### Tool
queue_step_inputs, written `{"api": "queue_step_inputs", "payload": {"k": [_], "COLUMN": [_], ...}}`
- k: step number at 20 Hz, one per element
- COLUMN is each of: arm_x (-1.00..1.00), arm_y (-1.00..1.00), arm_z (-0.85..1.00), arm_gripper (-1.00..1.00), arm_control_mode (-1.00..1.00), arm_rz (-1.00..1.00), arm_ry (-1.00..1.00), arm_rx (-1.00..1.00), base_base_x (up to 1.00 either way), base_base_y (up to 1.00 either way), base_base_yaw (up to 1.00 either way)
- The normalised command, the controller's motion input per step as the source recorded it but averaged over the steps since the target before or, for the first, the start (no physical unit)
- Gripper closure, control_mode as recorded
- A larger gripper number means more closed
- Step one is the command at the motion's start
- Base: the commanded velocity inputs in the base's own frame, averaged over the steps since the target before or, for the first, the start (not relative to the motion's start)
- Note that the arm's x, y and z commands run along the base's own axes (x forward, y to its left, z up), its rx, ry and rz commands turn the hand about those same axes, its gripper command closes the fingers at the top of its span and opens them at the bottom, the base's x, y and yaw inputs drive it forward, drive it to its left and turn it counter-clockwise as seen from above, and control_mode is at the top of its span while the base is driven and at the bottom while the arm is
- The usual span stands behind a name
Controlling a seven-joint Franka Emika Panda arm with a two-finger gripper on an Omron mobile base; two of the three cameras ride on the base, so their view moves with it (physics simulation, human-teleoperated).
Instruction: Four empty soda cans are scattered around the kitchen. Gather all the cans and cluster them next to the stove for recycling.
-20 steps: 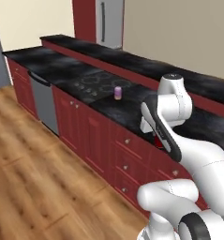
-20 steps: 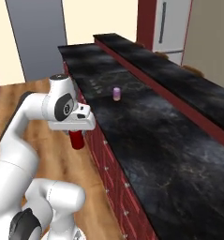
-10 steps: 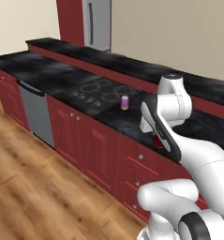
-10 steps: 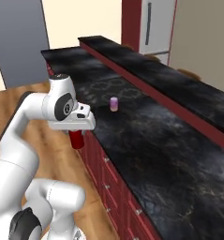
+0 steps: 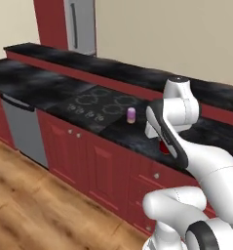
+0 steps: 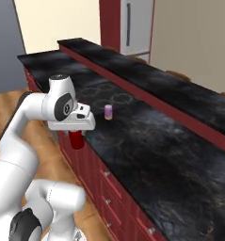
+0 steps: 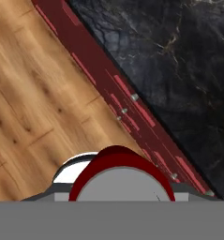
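Beside the stove (image 5: 96, 105), on the black tabletop (image 6: 147, 155), a purple can (image 5: 131, 115) stands upright — just off the cooktop's near right corner in the left base view, close to the burner rings but apart from them. In the right base view the same can (image 6: 108, 112) sits a little beyond my hand, well clear of it.

My claw (image 6: 76, 137) points down and is clamped on a red can (image 6: 76, 140), which hangs upright beneath my hand. In the right base view it is over the front edge of the tabletop, in front of the dark red cabinets (image 6: 115, 197). From the left base view I catch just a sliver of red (image 5: 165, 145) behind my forearm. In the hand view the can's grey top with its red rim (image 7: 121, 180) sits right at the bottom, with the wood floor (image 7: 33, 93) on one side below and the marbled tabletop (image 7: 179, 61) on the other (the cabinet fronts run as a red band between them).

The two cans are apart — the red one is held nearer to me than the purple one. Behind the tabletop runs a raised black ledge (image 5: 113, 68), and a grey fridge (image 5: 80, 27) stands at the far end.
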Motion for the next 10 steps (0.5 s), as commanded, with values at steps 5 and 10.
{"api": "queue_step_inputs", "payload": {"k": [5,10], "arm_x": [0.0,0.0], "arm_y": [0.0,0.0], "arm_z": [0.0,0.0], "arm_gripper": [1.0,1.0], "arm_control_mode": [1.0,1.0], "arm_rz": [0.0,0.0], "arm_ry": [0.0,0.0], "arm_rx": [0.0,0.0], "base_base_x": [0.43,0.43], "base_base_y": [0.37,0.25], "base_base_yaw": [-0.31,-0.31]}}
